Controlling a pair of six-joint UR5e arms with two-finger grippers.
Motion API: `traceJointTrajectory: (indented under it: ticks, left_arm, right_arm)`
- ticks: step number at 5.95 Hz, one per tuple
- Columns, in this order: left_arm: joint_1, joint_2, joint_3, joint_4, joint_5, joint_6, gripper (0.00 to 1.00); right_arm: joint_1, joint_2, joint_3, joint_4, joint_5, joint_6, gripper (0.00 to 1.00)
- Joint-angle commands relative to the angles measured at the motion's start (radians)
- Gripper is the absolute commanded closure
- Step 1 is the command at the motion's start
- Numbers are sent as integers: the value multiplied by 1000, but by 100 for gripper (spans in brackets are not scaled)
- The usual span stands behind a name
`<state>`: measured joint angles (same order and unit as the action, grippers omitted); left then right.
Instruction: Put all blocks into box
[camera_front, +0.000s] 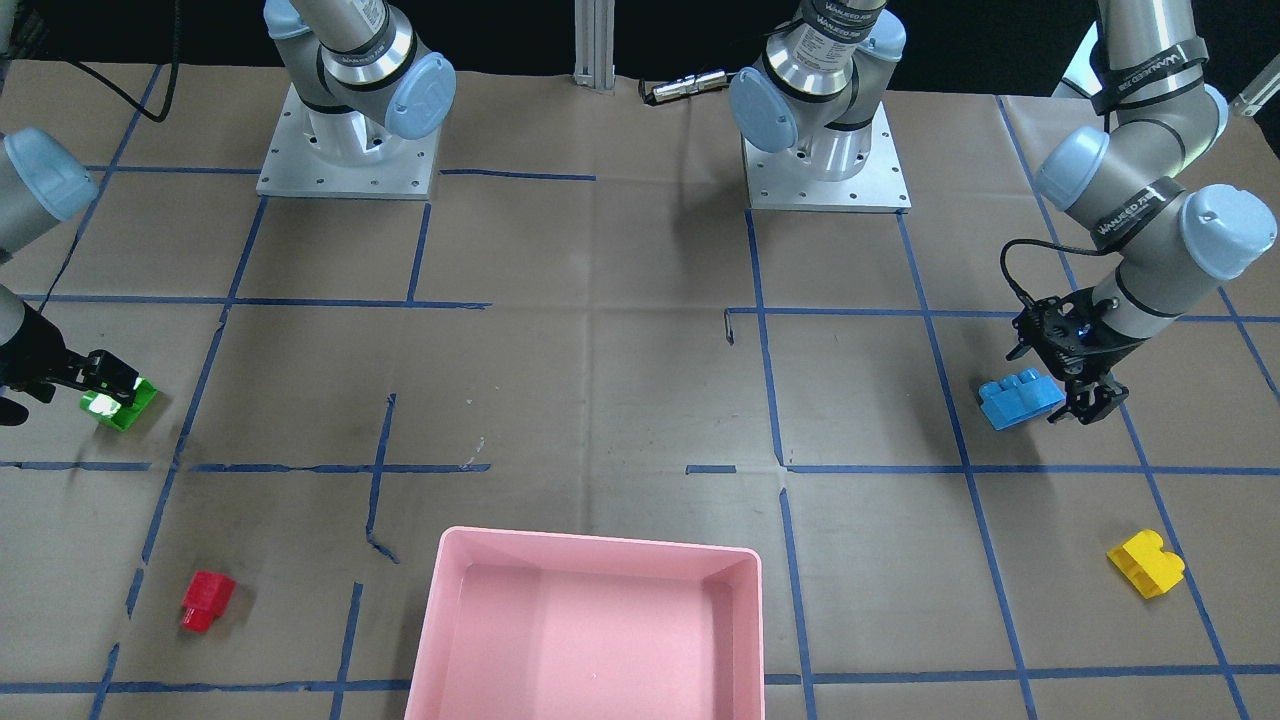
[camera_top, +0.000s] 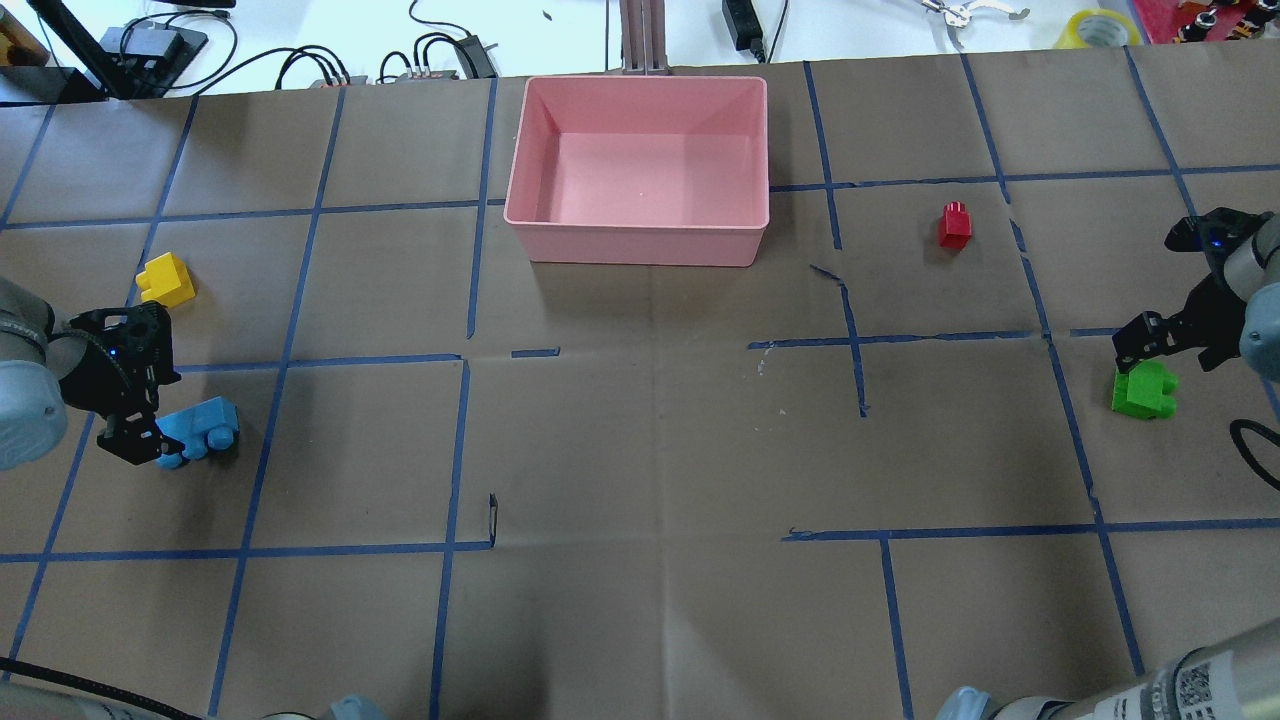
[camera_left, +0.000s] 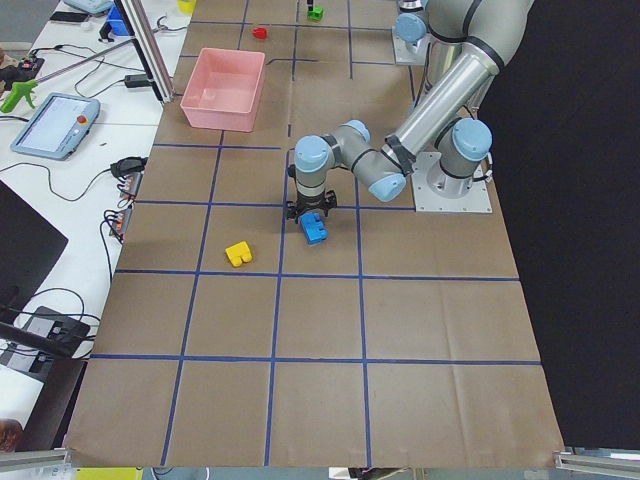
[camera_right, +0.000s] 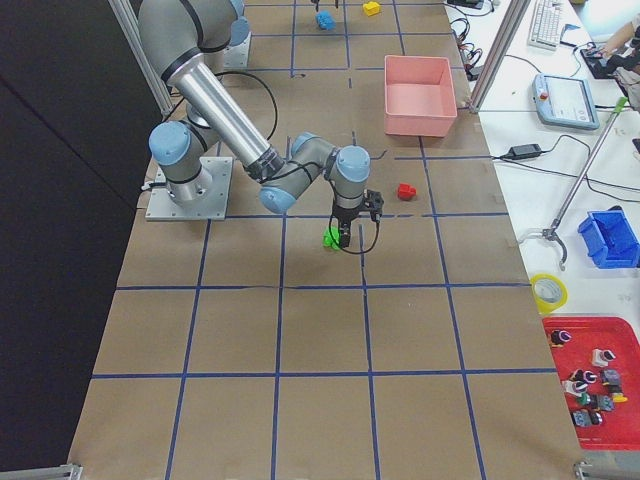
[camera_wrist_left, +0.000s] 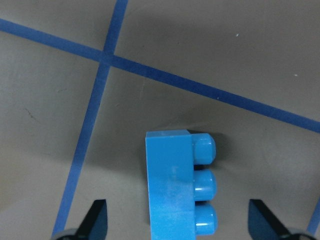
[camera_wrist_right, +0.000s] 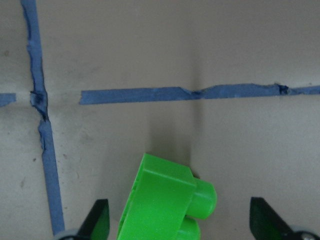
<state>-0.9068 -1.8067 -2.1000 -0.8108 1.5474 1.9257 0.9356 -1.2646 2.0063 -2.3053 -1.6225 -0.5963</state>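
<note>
Wrist-mounted views show the left pincer (camera_wrist_left: 180, 222) open over the long blue studded plastic brick (camera_wrist_left: 170, 185) on the surface (camera_wrist_left: 200, 40), the right pincer (camera_wrist_right: 180, 222) open over the green studded plastic brick (camera_wrist_right: 160, 200), both far from the pink plastic box (camera_top: 636, 243); best drop straight, then squeeze.

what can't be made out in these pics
green block: lower part cut off by right wrist view's bottom edge
blue block: one end hidden under the left gripper, overhead view
red block: too small in exterior left view to show studs
</note>
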Motion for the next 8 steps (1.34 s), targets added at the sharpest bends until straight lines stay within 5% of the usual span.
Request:
traceJointTrajectory:
  ticks: [1, 5, 8]
  left_arm:
    - [-1, -51, -35, 106, -1, -2, 1]
    - [-11, -71, -37, 133, -4, -4, 6]
    - [-11, -69, -37, 133, -4, 10, 39]
  right_arm:
    - [-11, 2, 19, -3, 1, -5, 0]
    - [-11, 37, 19, -35, 3, -4, 0]
    - [-11, 34, 29, -34, -2, -4, 10]
